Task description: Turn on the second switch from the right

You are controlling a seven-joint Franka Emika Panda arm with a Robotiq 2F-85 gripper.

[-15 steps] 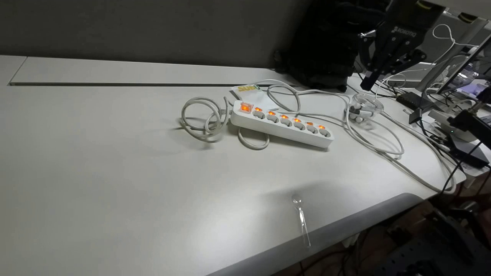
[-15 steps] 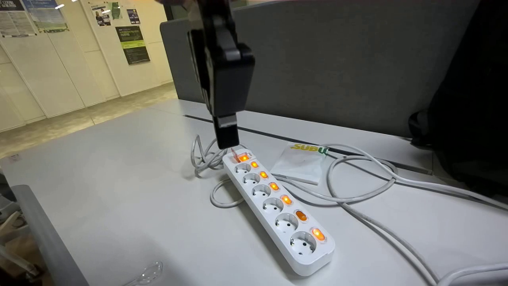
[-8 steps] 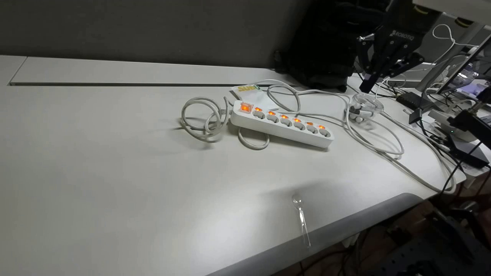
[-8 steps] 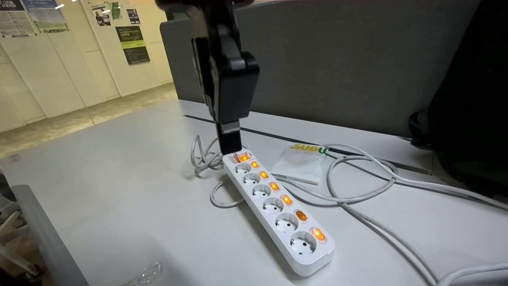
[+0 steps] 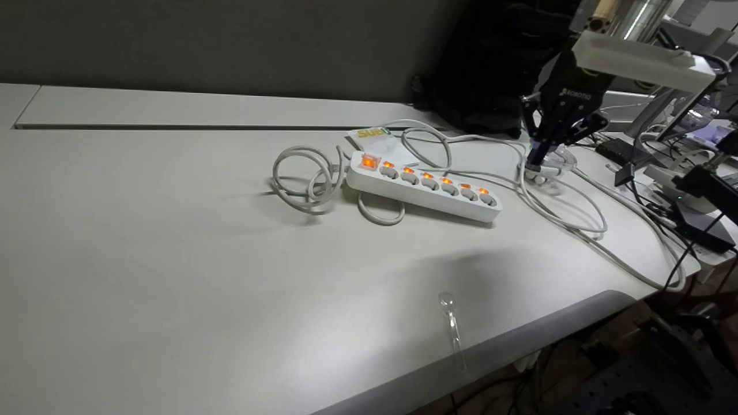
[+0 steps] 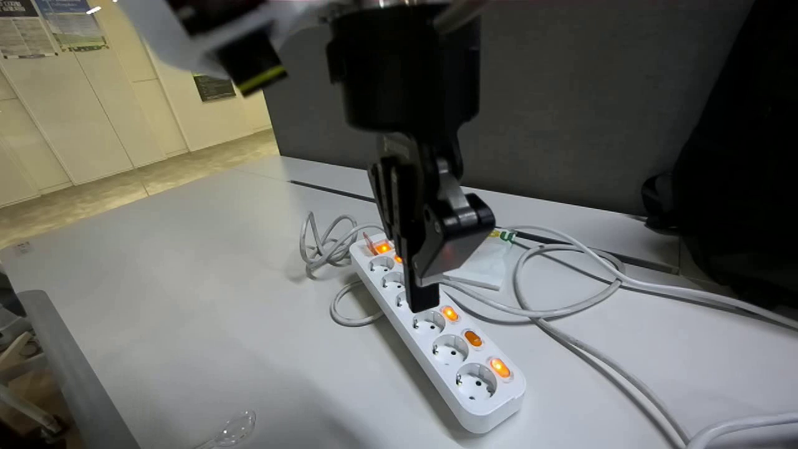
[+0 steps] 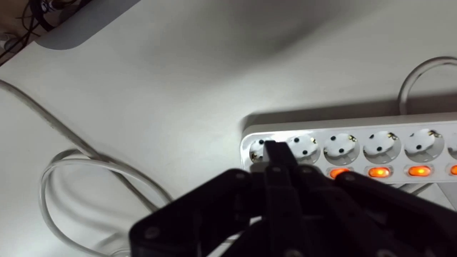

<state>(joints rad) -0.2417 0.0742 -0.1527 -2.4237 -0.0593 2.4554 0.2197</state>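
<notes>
A white power strip (image 5: 424, 199) lies on the table in both exterior views, with a row of sockets and orange switches. The second switch from the right (image 6: 473, 338) is dull orange and unlit. The rightmost switch (image 6: 499, 368) and the others in sight glow. My gripper (image 6: 424, 299) is shut with nothing between its fingertips. It points down and is above the strip, apart from it. In the wrist view the fingertips (image 7: 275, 142) overlap the two leftmost sockets, and the gripper hides the two leftmost switches, the unlit one among them.
Grey cables (image 5: 305, 184) loop beside the strip and further right (image 5: 565, 225). A white packet (image 5: 383, 150) lies behind it. A clear round container (image 5: 565, 158) stands among cables. A clear spoon (image 5: 452, 325) lies near the table edge. A black backpack (image 5: 484, 69) leans against the partition (image 5: 202, 46).
My gripper has come down towards the strip. It has shifted left in an exterior view and right, across the strip's middle, in an exterior view. The strip has not moved.
</notes>
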